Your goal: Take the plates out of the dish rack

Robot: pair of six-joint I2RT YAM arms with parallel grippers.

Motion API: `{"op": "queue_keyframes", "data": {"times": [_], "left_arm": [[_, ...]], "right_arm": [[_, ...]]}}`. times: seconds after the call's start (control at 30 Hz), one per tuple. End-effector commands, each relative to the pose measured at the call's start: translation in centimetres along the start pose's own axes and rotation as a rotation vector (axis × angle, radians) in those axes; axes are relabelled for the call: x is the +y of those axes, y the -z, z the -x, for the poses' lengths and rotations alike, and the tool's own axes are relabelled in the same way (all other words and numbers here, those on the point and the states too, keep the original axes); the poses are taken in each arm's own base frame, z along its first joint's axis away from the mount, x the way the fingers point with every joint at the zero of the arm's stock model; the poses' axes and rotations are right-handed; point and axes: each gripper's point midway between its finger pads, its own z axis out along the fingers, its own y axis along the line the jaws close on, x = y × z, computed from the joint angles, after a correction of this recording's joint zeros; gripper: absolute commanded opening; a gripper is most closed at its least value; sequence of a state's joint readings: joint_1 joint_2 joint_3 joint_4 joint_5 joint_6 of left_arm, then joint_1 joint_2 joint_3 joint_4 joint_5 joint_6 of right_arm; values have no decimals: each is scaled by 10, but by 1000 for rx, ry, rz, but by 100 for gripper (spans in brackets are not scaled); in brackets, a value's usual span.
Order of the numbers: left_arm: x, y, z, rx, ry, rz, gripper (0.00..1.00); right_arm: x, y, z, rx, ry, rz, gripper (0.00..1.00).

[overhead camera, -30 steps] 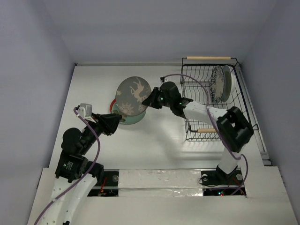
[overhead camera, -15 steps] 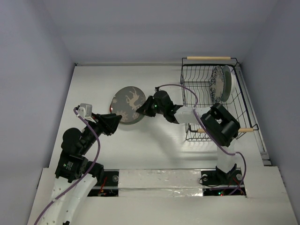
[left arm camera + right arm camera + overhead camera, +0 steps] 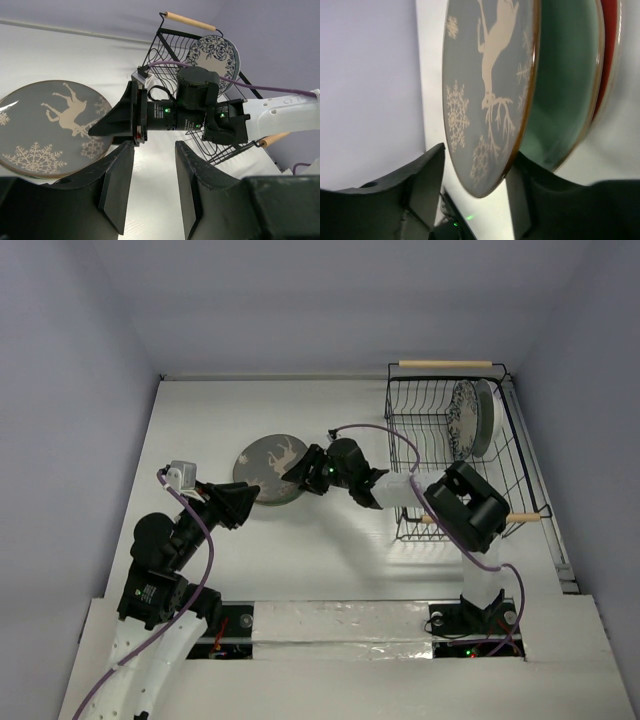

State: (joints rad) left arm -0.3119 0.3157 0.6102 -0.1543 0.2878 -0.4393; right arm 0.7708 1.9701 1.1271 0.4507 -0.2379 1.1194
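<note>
Here we see the table (image 3: 200,410) with the rack (image 3: 402,420) at its far right corner, one long side running along the right edge. Three plates stand upright on edge in the rack's far end: the floral plate (image 3: 463,420) and, just behind it toward the right edge, a grey-green plate and then the white plate (image 3: 487,412).

Our right arm (image 3: 465,505) reaches leftward across the middle of the table from its base at the near edge. Our left arm (image 3: 165,550) leans in from the near left corner.

A stack of plates sits left of the table's centre. The grey plate (image 3: 268,468), with its pale deer and snowflakes, is on top. In the right wrist view the green plate (image 3: 560,90) lies right beneath it and the red plate (image 3: 610,50) beneath that. A narrow gap shows between the grey and green rims on the gripper's side. We cannot tell whether the grey plate rests fully on the stack.

Our right gripper (image 3: 300,468) is open around the grey plate's rim, on the side facing the rack, with one finger (image 3: 425,175) above the rim and the other below. Our left gripper (image 3: 154,185) hangs just beside the stack's near edge, its fingers spread with nothing between them.
</note>
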Motion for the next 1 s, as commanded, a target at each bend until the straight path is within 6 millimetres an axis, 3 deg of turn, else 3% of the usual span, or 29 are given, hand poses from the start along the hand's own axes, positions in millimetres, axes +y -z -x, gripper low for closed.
{"op": "queue_keyframes", "data": {"times": [0.0,0.13,0.17,0.33,0.5,0.57,0.67,0.7,0.73,0.8,0.83,0.87,0.93,0.97], "left_arm": [[-8,1,14,-55,-18,-31,36],[-8,1,15,-57,-19,-33,36],[-8,2,15,-58,-19,-32,36],[-8,2,15,-59,-20,-33,36],[-9,2,15,-61,-20,-36,36],[-9,3,16,-64,-21,-37,36],[-9,3,16,-66,-21,-36,36],[-9,3,16,-66,-21,-36,36],[-9,3,16,-65,-21,-36,36],[-8,3,15,-61,-20,-32,35],[-9,3,16,-63,-21,-35,35],[-8,2,15,-61,-20,-33,34],[-11,4,16,-65,-24,-44,21],[-12,4,17,-68,-24,-48,10]], "right_arm": [[34,6,-1,1,46,112,61],[29,14,-2,10,139,19,79],[22,16,-11,36,151,-23,84],[20,31,-6,48,258,-100,88],[-1,53,-6,72,344,-230,86],[-12,63,-6,78,377,-274,83],[4,84,8,8,434,-266,66],[3,94,12,-22,444,-281,36],[18,120,39,-157,477,-323,4],[29,152,73,-304,501,-380,0],[44,183,99,-416,524,-394,0],[40,205,127,-493,511,-427,0],[32,247,162,-611,520,-520,0],[22,284,187,-701,493,-591,0]]}}
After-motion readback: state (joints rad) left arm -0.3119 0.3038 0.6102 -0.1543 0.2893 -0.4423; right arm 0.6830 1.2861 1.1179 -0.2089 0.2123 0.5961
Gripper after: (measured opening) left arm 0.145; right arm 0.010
